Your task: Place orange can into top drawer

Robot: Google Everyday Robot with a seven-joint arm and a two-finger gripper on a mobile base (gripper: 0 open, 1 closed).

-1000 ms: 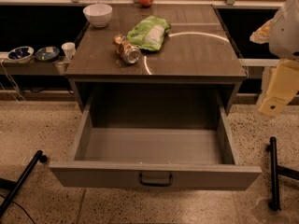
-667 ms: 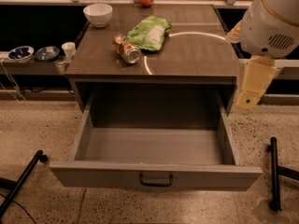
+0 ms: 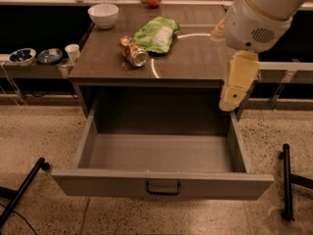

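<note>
One orange can (image 3: 133,52) laid sideways, silver end pointed front-right; gripper (image 3: 230,101) shifted leftward above top drawer (image 3: 98,183), open and empty.

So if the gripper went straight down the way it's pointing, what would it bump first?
Probably the top drawer: its right side wall, or the floor just beside it. The gripper hangs above that corner, pointing down, but depth is hard to judge.
</note>
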